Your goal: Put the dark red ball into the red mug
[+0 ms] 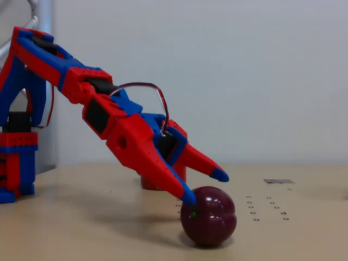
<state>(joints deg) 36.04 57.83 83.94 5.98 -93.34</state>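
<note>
Open pincer (205,188) over dark red ball (209,216)

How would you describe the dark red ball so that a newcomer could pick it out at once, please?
Start from the red and blue arm reaching down across the tan table. Just below its open pincer sits the dark red ball. Its glossy maroon skin, shallow crease and tiny green dot set it apart from the red mug behind the arm.
</note>
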